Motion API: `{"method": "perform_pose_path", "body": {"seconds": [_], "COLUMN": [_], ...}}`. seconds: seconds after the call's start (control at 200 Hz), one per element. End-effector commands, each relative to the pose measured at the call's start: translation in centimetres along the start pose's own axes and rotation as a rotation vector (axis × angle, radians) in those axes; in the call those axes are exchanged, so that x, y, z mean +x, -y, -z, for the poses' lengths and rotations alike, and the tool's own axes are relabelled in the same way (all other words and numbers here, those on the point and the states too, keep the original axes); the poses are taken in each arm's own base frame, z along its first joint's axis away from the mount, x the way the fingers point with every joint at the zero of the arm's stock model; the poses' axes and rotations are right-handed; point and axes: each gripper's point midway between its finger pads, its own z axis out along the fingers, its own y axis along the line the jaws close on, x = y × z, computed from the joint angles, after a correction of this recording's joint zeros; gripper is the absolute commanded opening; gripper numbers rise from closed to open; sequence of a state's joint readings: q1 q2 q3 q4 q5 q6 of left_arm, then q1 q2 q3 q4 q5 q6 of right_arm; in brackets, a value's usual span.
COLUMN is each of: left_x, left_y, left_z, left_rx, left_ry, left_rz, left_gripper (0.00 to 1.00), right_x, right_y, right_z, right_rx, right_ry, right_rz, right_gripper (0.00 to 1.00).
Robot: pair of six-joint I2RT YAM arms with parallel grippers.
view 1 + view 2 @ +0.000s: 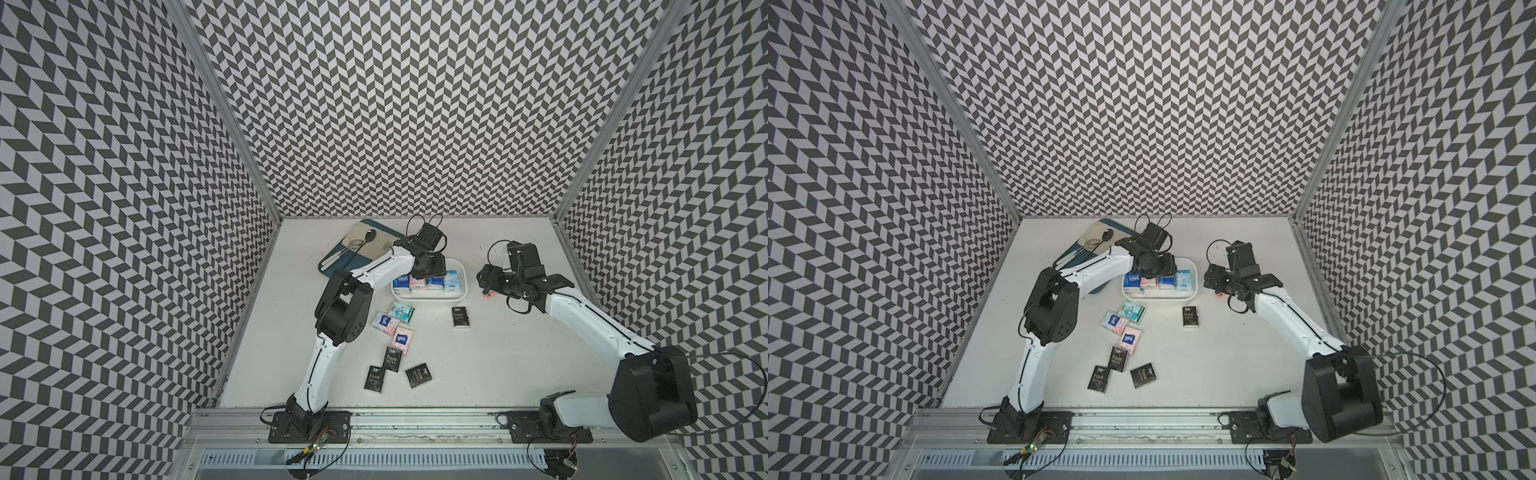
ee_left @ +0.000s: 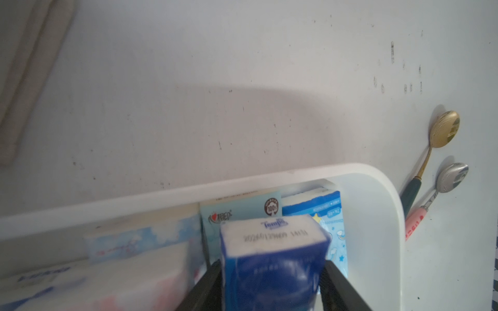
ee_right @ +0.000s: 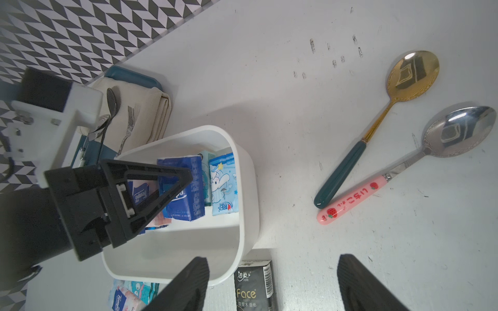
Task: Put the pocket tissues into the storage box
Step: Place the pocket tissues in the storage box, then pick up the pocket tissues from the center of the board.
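1. Closest to a lens, in the left wrist view: dark blue packet (image 2: 272, 258) of the pocket tissues, standing on end inside the storage box (image 2: 296, 172), between the black fingers of the left gripper (image 2: 272, 272).
2. Flanked by one finger on each side, touching on one and with a thin sliver of gap seeming to show on the other. Clamped or slack: cannot tell.
3. Ranged beside other upright packets (image 1: 432, 282), long axis pointing up.
4. Storage box set toward the middle of the table's (image 1: 519, 353) far edge, with the blue tray (image 1: 332, 268) just beside it toward the far left corner.
5. Right gripper (image 3: 273, 259): fingers wide apart, nothing between them, hovering off the box's right end, near two spoons (image 3: 377, 126).
6. Loose on the table:
   - lone black packet (image 1: 459, 318) just beside the box's near wall;
   - pink-white and teal cluster (image 1: 392, 324) left of centre;
   - three black packets (image 1: 392, 370) closer to the near edge.
7. Judged next: spread the left fingers fully and rise straight up, along the packet's upright axis, to avoid tipping the row.
8. For the following pick, probably:
   - lone black packet lying toward the near edge from the right gripper, long axis running far edge to near edge, nearer the right arm;
   - cluster nearer the left arm.
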State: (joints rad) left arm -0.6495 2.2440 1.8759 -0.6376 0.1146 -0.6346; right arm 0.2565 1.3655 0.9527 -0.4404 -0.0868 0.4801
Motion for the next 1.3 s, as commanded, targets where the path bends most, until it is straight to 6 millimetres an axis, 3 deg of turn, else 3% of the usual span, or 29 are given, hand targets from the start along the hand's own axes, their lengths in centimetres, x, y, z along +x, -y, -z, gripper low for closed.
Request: {"method": "perform_pose_path", "body": {"seconds": [0.0,0.225,0.431,0.551,0.666,0.801,1.051,1.292], "left_x": [-1.4,-3.5,-5.5,-6.4,-7.0,-6.5,-2.7,0.7], "left_y": [-0.4,0.6,1.7,0.6,-2.0,-6.2,-15.8,-23.4], "left_z": [1.5,3.8,8.1,10.7,12.8,14.9,16.6,18.3], "left_rx": [-0.021,0.014,0.069,0.075,0.077,0.072,0.059,0.031], "left_ry": [0.043,0.102,0.193,0.252,0.301,0.342,0.331,0.338], "left_rz": [0.019,0.038,0.051,0.067,0.106,0.158,0.307,0.45], "left_gripper": [0.66,0.71,0.75,0.77,0.77,0.77,0.77,0.77], "right_x": [-0.6,-0.1,-0.3,-0.1,1.2,4.4,12.1,16.4], "right_y": [-1.0,-2.8,-6.7,-9.6,-12.7,-16.1,-21.1,-23.9], "right_z": [0.2,-0.2,-0.9,-1.0,-1.0,-1.1,-1.6,-3.4], "right_rx": [-0.058,-0.159,-0.276,-0.338,-0.399,-0.472,-0.529,-0.49], "right_ry": [0.024,-0.005,-0.033,-0.046,-0.077,-0.156,-0.297,-0.36], "right_rz": [0.019,0.027,0.044,0.09,0.168,0.246,0.465,0.654], "right_gripper": [0.8,0.79,0.77,0.76,0.76,0.76,0.76,0.79]}}
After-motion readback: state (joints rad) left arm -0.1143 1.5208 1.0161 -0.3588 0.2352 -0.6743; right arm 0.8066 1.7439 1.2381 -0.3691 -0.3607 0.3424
